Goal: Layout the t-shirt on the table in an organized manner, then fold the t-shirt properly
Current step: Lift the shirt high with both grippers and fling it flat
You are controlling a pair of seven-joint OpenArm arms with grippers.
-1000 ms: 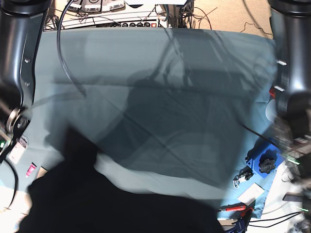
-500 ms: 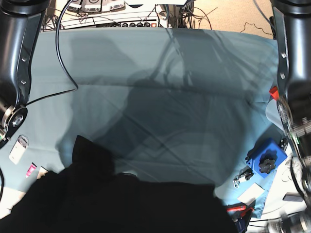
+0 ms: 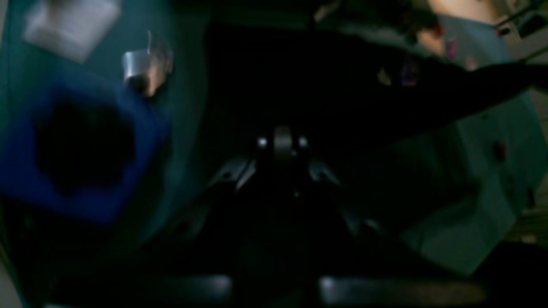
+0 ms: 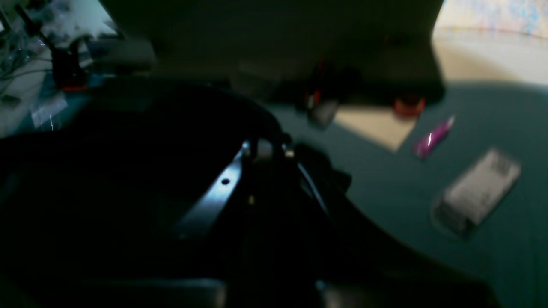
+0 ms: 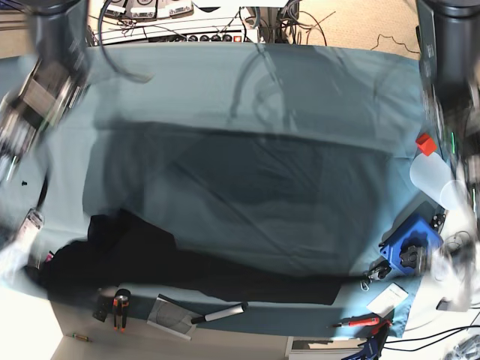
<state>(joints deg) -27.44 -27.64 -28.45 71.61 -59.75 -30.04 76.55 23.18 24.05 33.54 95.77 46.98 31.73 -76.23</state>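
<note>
The black t-shirt (image 5: 187,270) hangs as a long, narrow band stretched left to right over the front part of the teal table (image 5: 225,90). Its print is mostly hidden. In the left wrist view my left gripper (image 3: 280,143) is shut, and black cloth (image 3: 342,98) runs from its tips up to the right. The right wrist view shows my right gripper (image 4: 265,149) shut, with bunched black cloth (image 4: 128,171) around its tips. Both arms are motion-blurred at the sides of the base view.
A blue block (image 5: 409,251) with a black knob and a red-handled tool (image 5: 360,321) lie at the front right. Pliers (image 5: 120,309) and a scraper (image 5: 199,319) lie at the front left. A purple tube (image 4: 432,137) and a packet (image 4: 477,192) sit near my right gripper.
The t-shirt has gone from a wide heap at the front edge to a thin, taut band, uncovering the tools beneath it. Both arms have swung and now blur.
</note>
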